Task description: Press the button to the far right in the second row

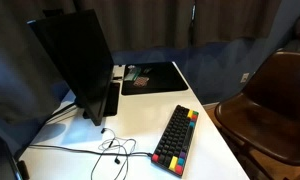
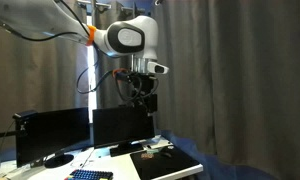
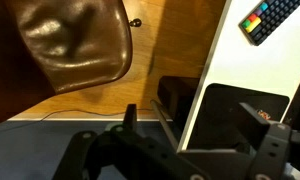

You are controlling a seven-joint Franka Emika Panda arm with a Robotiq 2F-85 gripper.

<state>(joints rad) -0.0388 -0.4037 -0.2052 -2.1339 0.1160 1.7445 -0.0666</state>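
A black keyboard (image 1: 176,138) with a band of coloured keys lies on the white table (image 1: 140,125) near its front edge. It also shows in an exterior view (image 2: 90,175) and at the top right of the wrist view (image 3: 275,18). Single keys are small but can be told apart. My gripper (image 2: 142,105) hangs high above the table, well apart from the keyboard. In the wrist view its two fingers (image 3: 195,118) stand wide apart with nothing between them, over the table's edge and the floor.
A black monitor (image 1: 75,60) stands on the table's back part, with a second screen (image 2: 50,135) beside it. A black mat (image 1: 152,77) holds small items. A brown chair (image 1: 275,100) stands beside the table. Loose cables (image 1: 110,150) lie near the keyboard.
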